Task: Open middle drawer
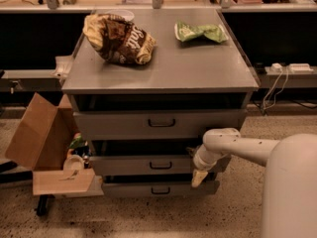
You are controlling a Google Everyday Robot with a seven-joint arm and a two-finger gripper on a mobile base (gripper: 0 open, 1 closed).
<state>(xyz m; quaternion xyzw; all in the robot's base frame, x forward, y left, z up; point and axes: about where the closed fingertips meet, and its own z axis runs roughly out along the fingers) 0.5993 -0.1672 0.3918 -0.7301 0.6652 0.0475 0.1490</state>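
Speckled workshop floor, long bench (99, 3) across the back, and front and centre a grey metal cabinet (163, 68) with three drawers. On top: crumpled brown snack bag (119, 38) to the left, green snack bag (200, 32) to the right. Down on the floor at the left, an open cardboard box (37, 133).

Now the target: middle drawer (124, 165), shallow grey front between the taller top drawer (114, 125) and the bottom drawer (129, 188), small dark loop handle (161, 165) dead centre. Looks partly open; not yet pulled further, at a guess.

White arm (247, 147) reaching in from the right, gripper (199, 176) hanging pale tip down at the right end of that middle front, dipping in front of the bottom drawer's right corner. Well to the right of the handle. Open or closed? Open; whether closing, cannot tell from here.

Step in hand, as judged: gripping the right end of the drawer front's top edge. To do it well:
- Stay at the right end of the middle front, fingers astride its top edge.
- Square up and close on the front's edge rather than beside it.
- Pull straight out along the runners, no sideways drag.
- Keep clear of the top drawer's lower edge overhead.
- Watch for the whole cabinet shifting forward instead of the drawer sliding.
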